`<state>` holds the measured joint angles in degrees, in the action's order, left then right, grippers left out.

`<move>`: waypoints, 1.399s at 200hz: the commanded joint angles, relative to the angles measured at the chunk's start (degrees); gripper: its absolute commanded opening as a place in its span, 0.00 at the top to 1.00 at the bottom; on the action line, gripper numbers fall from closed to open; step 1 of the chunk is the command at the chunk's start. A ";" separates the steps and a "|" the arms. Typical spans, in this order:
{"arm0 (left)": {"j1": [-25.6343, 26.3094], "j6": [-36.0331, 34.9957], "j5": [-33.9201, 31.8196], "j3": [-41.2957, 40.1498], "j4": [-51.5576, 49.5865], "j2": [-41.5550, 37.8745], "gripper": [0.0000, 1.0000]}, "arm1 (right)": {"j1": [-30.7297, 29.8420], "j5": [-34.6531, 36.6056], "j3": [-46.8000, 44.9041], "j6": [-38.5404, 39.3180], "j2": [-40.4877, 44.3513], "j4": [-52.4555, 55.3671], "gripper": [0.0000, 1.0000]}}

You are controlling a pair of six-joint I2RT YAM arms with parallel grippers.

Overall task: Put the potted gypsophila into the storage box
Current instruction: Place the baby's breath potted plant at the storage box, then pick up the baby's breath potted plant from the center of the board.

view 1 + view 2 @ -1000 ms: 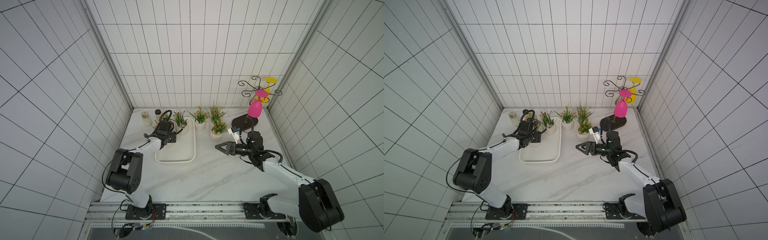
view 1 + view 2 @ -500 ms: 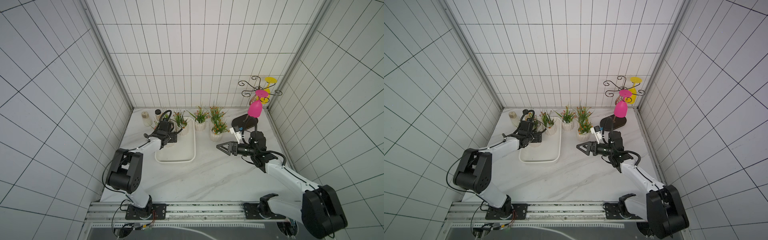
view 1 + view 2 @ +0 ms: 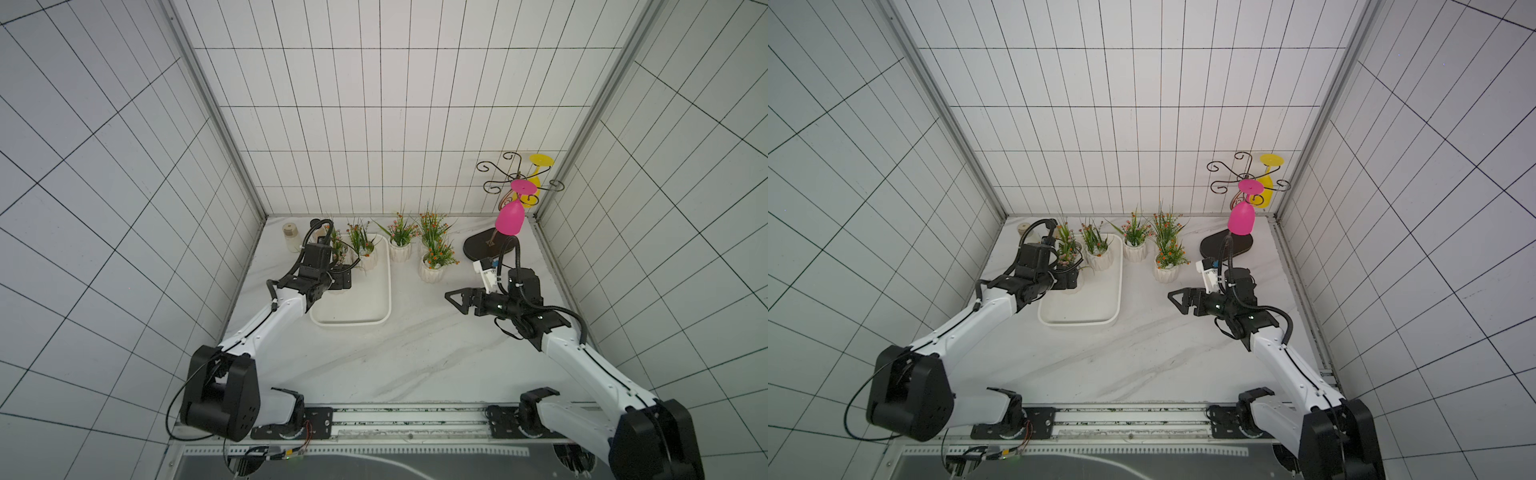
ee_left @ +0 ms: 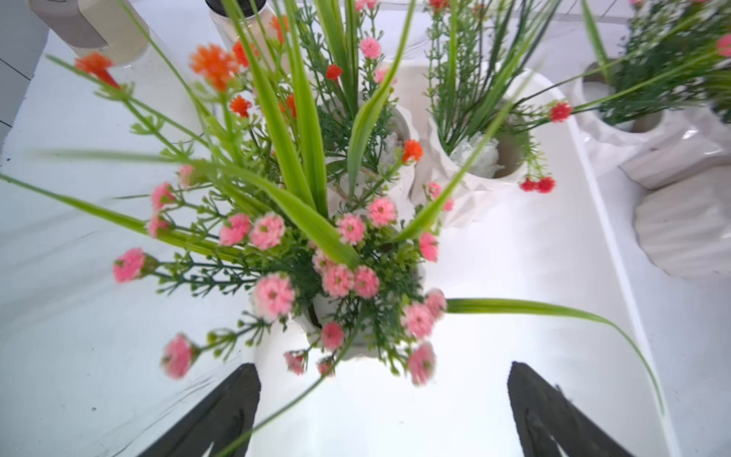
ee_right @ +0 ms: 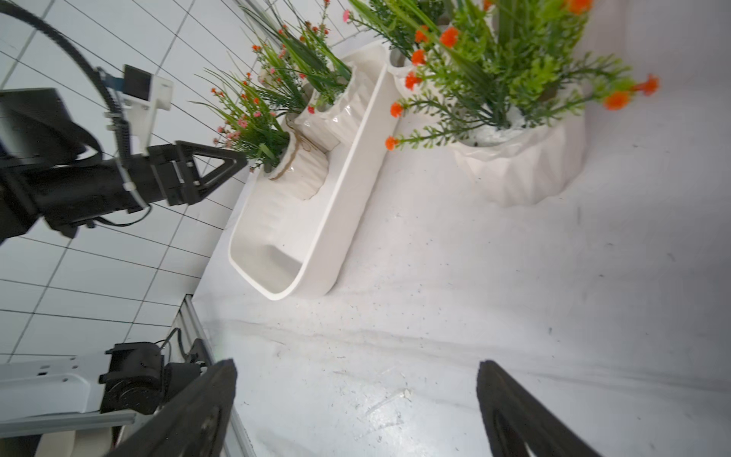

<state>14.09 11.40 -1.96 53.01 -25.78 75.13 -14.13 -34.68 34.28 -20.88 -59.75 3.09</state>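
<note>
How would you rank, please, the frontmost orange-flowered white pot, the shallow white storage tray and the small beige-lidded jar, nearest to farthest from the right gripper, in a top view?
1. Frontmost orange-flowered white pot, beside the right gripper.
2. Shallow white storage tray, left of centre.
3. Small beige-lidded jar, far left corner.

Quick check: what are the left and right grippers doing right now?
Left gripper: open at the pink-flowered pot, not gripping it.
Right gripper: open, empty.
</note>
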 commanded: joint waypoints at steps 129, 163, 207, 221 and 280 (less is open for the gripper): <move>-0.29 -1.33 32.01 -8.25 8.23 -17.98 0.05 | 0.33 13.35 10.05 17.49 -10.44 5.61 0.07; -0.28 -0.83 32.88 -7.62 8.62 -16.13 0.05 | -1.38 17.85 12.12 19.21 -15.81 2.30 0.01; -0.77 1.68 34.56 -7.61 8.49 -13.05 0.05 | -2.45 19.99 12.91 18.33 -21.60 -7.28 0.01; -0.81 1.70 34.65 -7.38 7.41 -12.53 0.05 | -2.89 20.72 13.30 18.79 -23.59 -10.39 0.01; -1.02 1.96 38.08 -7.40 6.57 -12.29 0.05 | -4.63 19.79 15.56 22.30 -30.80 -20.90 0.01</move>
<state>13.39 13.08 33.36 45.19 -19.35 62.78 -17.82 -14.22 44.99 -1.56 -89.23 -10.09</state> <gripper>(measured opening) 0.953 0.994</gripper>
